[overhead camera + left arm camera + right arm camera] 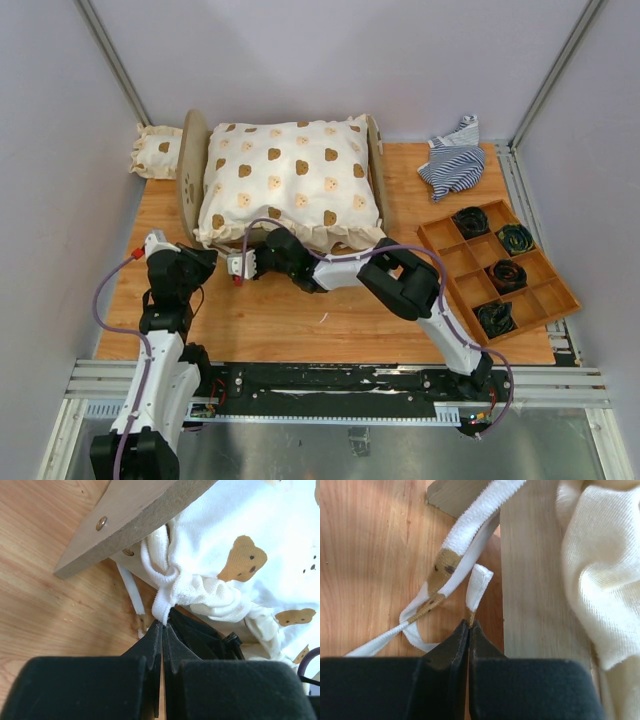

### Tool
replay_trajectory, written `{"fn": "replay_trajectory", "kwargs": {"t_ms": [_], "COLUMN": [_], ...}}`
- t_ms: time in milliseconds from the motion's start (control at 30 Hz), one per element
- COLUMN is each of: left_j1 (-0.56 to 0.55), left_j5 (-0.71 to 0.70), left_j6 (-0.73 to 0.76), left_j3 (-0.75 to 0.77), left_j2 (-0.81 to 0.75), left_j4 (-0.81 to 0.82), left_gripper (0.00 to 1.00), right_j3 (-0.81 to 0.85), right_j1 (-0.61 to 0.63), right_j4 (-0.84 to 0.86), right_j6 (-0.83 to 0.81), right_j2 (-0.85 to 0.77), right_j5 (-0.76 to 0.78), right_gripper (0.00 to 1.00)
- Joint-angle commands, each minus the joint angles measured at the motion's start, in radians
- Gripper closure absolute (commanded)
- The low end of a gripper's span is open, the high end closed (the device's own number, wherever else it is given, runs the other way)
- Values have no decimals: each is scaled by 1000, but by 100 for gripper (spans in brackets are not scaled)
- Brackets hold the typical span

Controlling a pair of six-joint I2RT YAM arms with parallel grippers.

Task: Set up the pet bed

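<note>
The pet bed [192, 165] sat at the far left-centre of the table [280, 320]. Its long axis ran left to right, with one rounded end board at each end. The left board stood in full view, while only a thin edge of the right board showed. A large bear-print cushion [290, 175] covered the bed, so you could not see its base at all. The cushion's frill and both arms hid most of the near rail.

Your left gripper [162, 626] had its fingers pressed together at the bed's near left corner. The tips touched the cushion's frill; a bit of cloth was caught between them. Your right gripper [470, 622] was pinching the end of a short white cushion tie [480, 582] beside the wooden rail.

A small bear-print cushion [157, 152] lay just beyond the left end board. A striped cloth [455, 160] and a compartmented wooden tray [560, 300] sat to the right, apart from the bed.
</note>
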Motion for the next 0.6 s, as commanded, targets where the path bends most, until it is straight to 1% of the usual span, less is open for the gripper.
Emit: {"fn": "replay_trajectory", "kwargs": {"t_ms": [0, 133, 267, 400, 567], "left_j1": [6, 7, 8, 9, 17], "left_j5": [0, 20, 44, 64, 72], "left_j6": [-22, -21, -39, -45, -36], "left_j3": [34, 45, 39, 37, 51], "left_j2": [11, 11, 11, 19, 32], "left_j4": [28, 21, 22, 34, 18], "left_gripper": [100, 100, 100, 100, 100], "right_j3": [0, 13, 38, 46, 48], "right_j1": [2, 14, 34, 54, 71], "right_j4": [49, 51, 27, 28, 44], "right_j6": [-90, -176, -256, -327, -342], "right_j2": [-36, -19, -9, -4, -14], "right_j5": [-17, 38, 62, 55, 8], "right_gripper": [100, 100, 100, 100, 100]}}
